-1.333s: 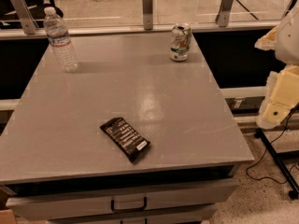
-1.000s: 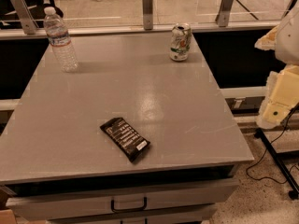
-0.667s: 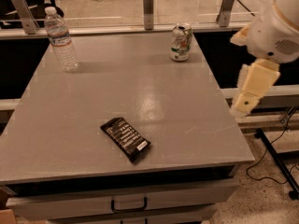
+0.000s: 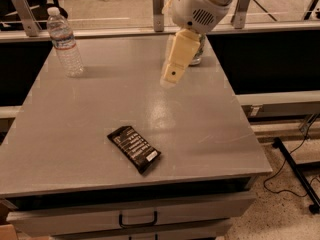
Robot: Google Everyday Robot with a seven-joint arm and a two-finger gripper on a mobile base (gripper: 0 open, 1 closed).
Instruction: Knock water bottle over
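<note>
Well apart from gripper (image 4: 169, 79) over table (image 4: 90, 114), upright white-capped water bottle (image 4: 65, 44)

My arm (image 4: 200, 6) is a rounded white shell with a small vent grille and a tan ring. My hand (image 4: 171, 77), cream plastic with one dark round dot, hangs over the far right of the bench (image 4: 90, 109).

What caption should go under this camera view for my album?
The gripper hangs over the gray table's far half, well apart from the upright water bottle.
</note>
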